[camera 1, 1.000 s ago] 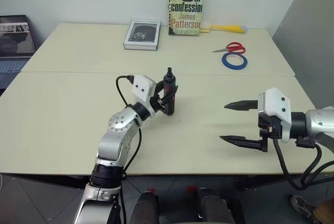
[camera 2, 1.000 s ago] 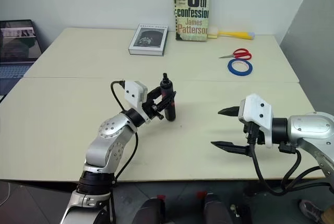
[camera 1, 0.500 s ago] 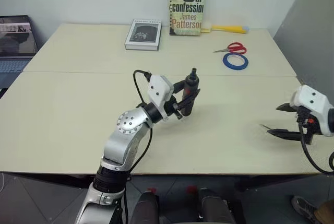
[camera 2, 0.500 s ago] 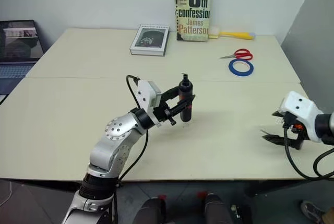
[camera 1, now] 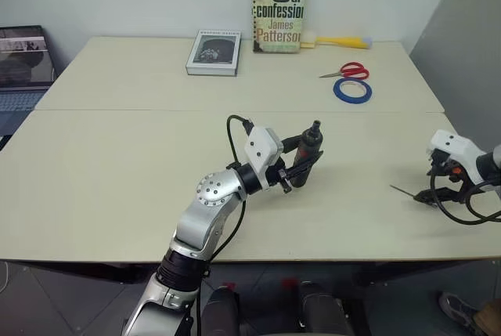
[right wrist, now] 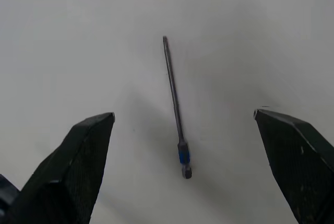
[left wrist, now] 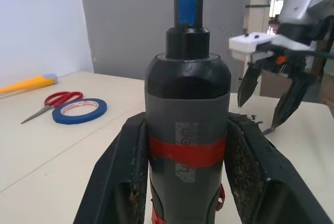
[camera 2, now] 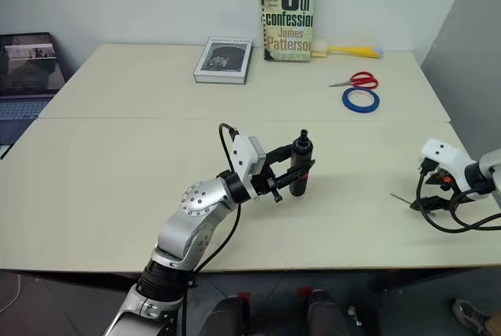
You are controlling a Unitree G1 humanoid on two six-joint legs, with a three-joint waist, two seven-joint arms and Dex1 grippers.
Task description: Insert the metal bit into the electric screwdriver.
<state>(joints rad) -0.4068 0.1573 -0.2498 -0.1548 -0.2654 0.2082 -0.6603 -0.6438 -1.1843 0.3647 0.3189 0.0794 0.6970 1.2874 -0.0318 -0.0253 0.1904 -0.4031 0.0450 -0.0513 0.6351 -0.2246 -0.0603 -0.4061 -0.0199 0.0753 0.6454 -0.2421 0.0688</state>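
Note:
The electric screwdriver (camera 1: 311, 150), black with a red band, stands upright above the table's middle with its chuck tip up. My left gripper (camera 1: 302, 168) is shut on its body, one finger on each side, as the left wrist view shows (left wrist: 188, 130). The metal bit (right wrist: 175, 104), a thin dark rod with a blue mark near one end, lies flat on the table near the right edge (camera 1: 403, 192). My right gripper (right wrist: 182, 117) hangs open above it, pointing down, its fingers (right wrist: 83, 151) wide on either side and not touching it.
At the back stand an upright paperback (camera 1: 279, 5), a flat grey book (camera 1: 213, 52), a yellow-handled brush (camera 1: 340, 41), red scissors (camera 1: 346, 71) and a blue tape roll (camera 1: 351, 91). A laptop (camera 1: 23, 62) sits off the left side. The table's right edge (camera 1: 462, 156) is close to my right gripper.
My left gripper has carried the screwdriver to the right. My right gripper has swung out to the right and tipped down over the bit, staying open.

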